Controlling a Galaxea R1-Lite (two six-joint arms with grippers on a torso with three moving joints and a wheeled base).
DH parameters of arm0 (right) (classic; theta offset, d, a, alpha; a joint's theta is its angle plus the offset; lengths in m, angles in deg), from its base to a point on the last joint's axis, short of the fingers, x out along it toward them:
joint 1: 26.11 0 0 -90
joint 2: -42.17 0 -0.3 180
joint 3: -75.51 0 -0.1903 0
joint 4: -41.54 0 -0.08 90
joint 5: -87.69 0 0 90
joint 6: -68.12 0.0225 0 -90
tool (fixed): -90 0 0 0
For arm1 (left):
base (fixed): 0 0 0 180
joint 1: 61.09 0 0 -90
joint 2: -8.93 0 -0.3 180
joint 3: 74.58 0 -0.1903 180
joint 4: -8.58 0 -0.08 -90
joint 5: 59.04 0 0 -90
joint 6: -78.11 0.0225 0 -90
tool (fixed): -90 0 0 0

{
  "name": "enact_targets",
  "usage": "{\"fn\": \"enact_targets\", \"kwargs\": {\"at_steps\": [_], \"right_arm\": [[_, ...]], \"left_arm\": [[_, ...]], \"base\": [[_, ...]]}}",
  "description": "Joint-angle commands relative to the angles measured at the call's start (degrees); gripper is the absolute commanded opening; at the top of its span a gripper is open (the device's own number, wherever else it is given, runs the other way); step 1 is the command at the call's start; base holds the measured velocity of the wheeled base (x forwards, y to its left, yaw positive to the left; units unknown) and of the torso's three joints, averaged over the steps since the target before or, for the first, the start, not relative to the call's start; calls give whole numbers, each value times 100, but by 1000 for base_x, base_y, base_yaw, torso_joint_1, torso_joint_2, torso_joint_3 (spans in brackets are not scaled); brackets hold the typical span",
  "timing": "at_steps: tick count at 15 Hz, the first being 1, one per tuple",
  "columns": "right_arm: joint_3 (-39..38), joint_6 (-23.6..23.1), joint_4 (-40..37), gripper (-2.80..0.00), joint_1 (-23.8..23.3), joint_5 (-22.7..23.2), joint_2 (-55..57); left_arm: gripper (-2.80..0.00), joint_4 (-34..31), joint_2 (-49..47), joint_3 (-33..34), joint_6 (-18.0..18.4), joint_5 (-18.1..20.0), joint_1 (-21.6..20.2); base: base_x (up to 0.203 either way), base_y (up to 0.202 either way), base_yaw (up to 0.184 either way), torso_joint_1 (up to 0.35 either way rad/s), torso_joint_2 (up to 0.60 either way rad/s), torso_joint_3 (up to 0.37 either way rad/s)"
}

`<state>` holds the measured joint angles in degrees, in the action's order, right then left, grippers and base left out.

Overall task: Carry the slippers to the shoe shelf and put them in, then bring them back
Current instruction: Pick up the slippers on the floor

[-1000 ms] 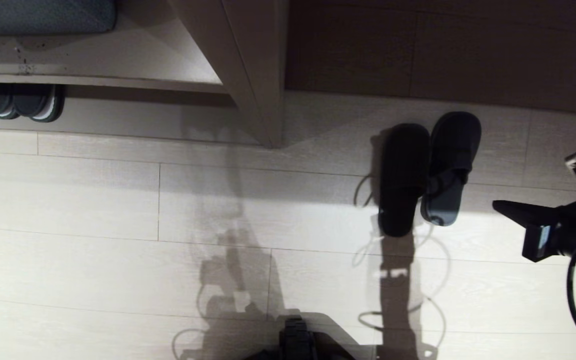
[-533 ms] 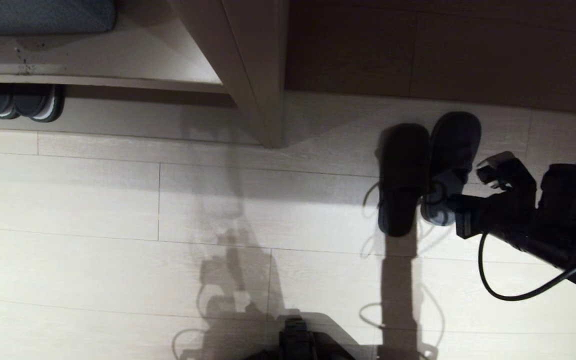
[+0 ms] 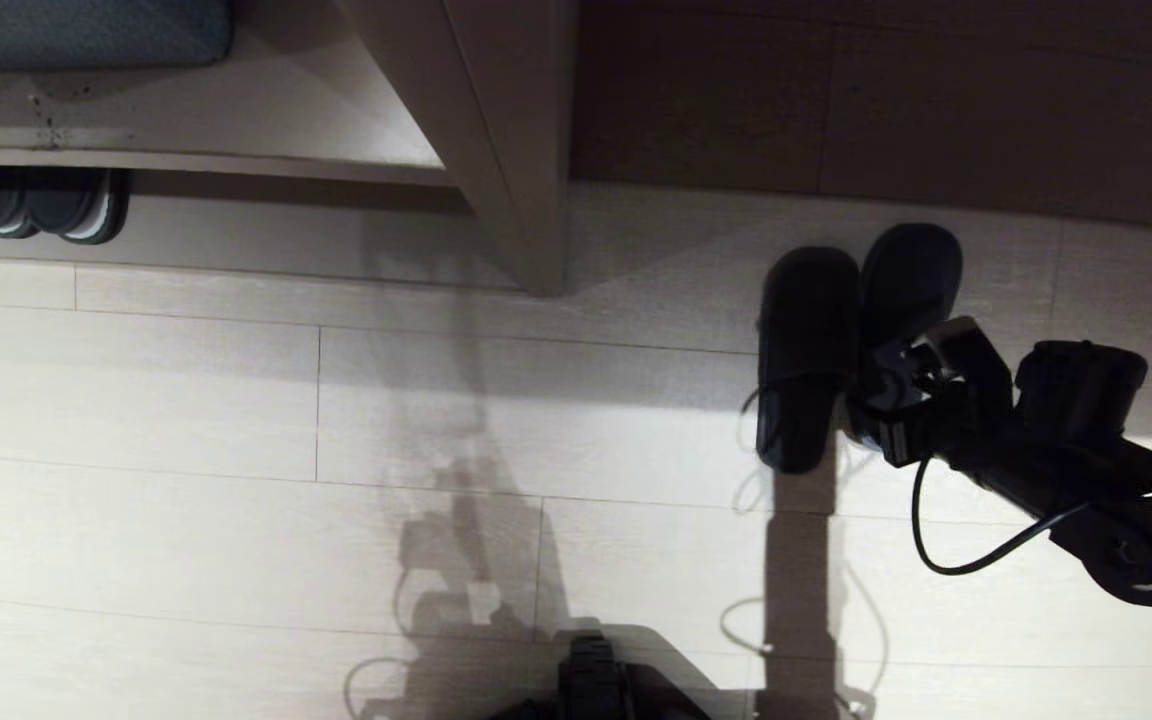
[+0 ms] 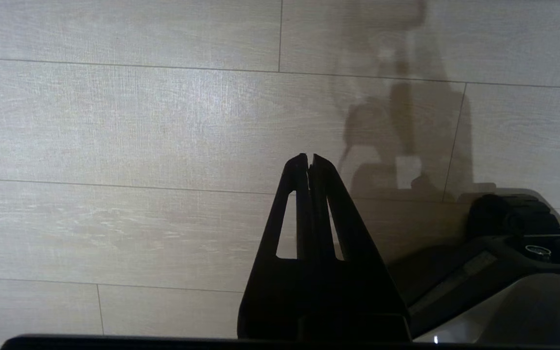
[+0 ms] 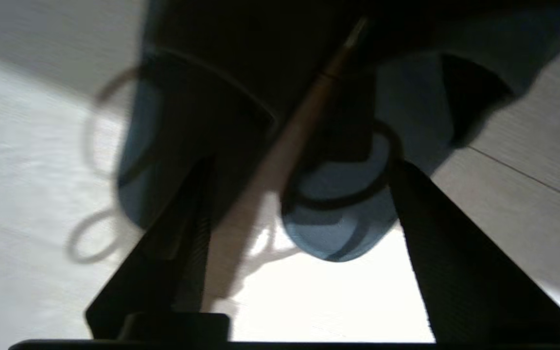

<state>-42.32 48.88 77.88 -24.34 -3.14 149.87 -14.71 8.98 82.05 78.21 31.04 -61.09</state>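
The slippers, a dark backless pair, lie side by side on the pale floor at the right, one (image 3: 806, 350) beside the other (image 3: 911, 270). My right gripper (image 3: 886, 400) has come in from the right and stands low over the heel of the right-hand slipper. In the right wrist view it (image 5: 302, 163) is open, with that slipper's bluish heel (image 5: 338, 228) between its fingers (image 5: 455, 253) and nothing gripped. My left gripper (image 4: 309, 158) is shut and parked over bare floor. A beige wood-grain unit (image 3: 506, 150) at the back left looks like the shoe shelf.
Another dark pair with pale sole rims (image 3: 46, 205) pokes out from under the unit's ledge. A grey-blue cushion (image 3: 76, 30) lies on its pale board. A dark wood panel (image 3: 886, 100) runs behind the slippers. My base (image 3: 596, 680) shows at the near edge.
My right arm has swung in from the right edge to the heel of the right-hand slipper, and its gripper has opened. The slippers have not moved.
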Motion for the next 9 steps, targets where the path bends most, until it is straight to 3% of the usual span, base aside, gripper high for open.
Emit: {"fn": "enact_targets", "kwargs": {"at_steps": [1,5,9], "right_arm": [[25,-18,261,0,-2,-84,362],[396,120,1632,0,44,-329,1106],[559,472,1864,0,51,-373,1339]], "left_arm": [[-280,1,-5,0,-1,1,0],[-280,1,-5,0,-1,1,0],[-280,1,-5,0,-1,1,0]], "base": [[0,0,0,0,0,0],[0,0,0,0,0,0],[0,0,0,0,0,0]]}}
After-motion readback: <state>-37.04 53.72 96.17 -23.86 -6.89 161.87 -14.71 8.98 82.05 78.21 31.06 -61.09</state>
